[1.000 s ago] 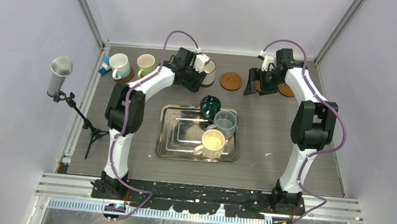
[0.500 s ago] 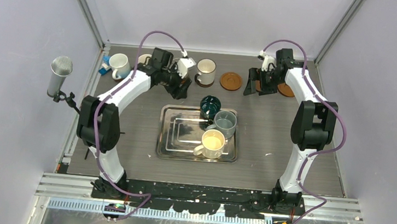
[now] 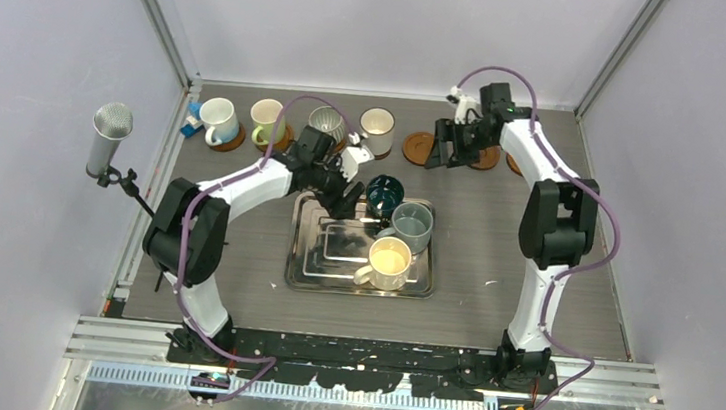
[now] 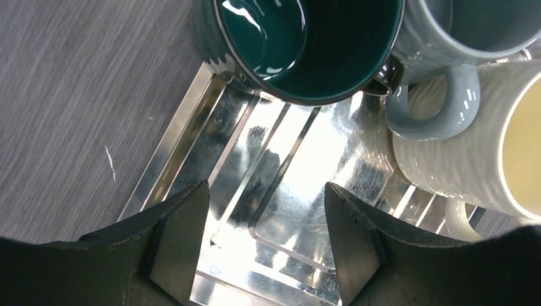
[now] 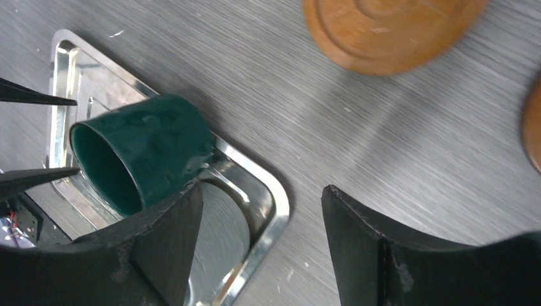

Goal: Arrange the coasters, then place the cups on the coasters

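Four cups stand in the back row: white (image 3: pixel 219 119), cream (image 3: pixel 267 115), ribbed grey (image 3: pixel 327 121) and white (image 3: pixel 378 126). Bare orange-brown coasters (image 3: pixel 418 148) (image 5: pixel 383 29) lie to their right. Along the steel tray's right side stand a dark teal cup (image 3: pixel 383 193) (image 4: pixel 306 44), a grey-blue cup (image 3: pixel 410 225) (image 4: pixel 446 70) and a cream cup (image 3: pixel 389 263) (image 4: pixel 472 153). My left gripper (image 3: pixel 348 198) (image 4: pixel 265 191) hangs open and empty over the tray, just short of the teal cup. My right gripper (image 3: pixel 442 147) (image 5: pixel 261 191) is open and empty beside the bare coasters.
The steel tray (image 3: pixel 333 262) (image 4: pixel 191 108) (image 5: pixel 271 191) sits mid-table. A microphone (image 3: pixel 111 141) on a stand is at the left edge, and a small blue object (image 3: pixel 190 126) lies by the leftmost cup. Another coaster (image 3: pixel 487 160) is partly hidden behind my right gripper.
My left gripper swung from the back row down to the tray beside the teal cup. My right gripper moved left along the coasters and its jaws narrowed a little.
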Available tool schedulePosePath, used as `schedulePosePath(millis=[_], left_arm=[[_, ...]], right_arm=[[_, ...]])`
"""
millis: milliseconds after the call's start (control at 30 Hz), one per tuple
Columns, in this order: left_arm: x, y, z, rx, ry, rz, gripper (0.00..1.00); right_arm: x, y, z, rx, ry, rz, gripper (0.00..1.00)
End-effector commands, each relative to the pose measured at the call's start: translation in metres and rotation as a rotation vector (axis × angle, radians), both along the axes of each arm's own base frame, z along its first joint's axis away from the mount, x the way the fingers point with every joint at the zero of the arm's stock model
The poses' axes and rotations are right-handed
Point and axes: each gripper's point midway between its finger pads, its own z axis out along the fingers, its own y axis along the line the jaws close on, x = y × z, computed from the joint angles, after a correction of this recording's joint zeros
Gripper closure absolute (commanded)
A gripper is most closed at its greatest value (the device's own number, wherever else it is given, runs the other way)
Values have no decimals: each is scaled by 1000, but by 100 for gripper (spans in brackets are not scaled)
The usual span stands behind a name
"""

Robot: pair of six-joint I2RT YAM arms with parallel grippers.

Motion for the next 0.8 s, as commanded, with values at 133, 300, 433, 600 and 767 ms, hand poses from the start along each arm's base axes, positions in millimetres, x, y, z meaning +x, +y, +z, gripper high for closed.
schedulePosePath(millis=[133,300,433,600,767], left_arm=[[22,-36,30,-103,-145,53,34],[40,-43,28,-120,-144,118,35],[46,-41,28,-113,-169,134,35],[56,-32,29,-104,-191,179,35],[65,-22,33,-110,-190,226,35]], right_arm=[[5,53,2,58,-35,100,35],[2,66,-7,54,-29,141,39],[-7,76,-9,55,-24,190,41],[-21,84,-14,65,0,229,43],[-33,92,-16,77,20,273,44]])
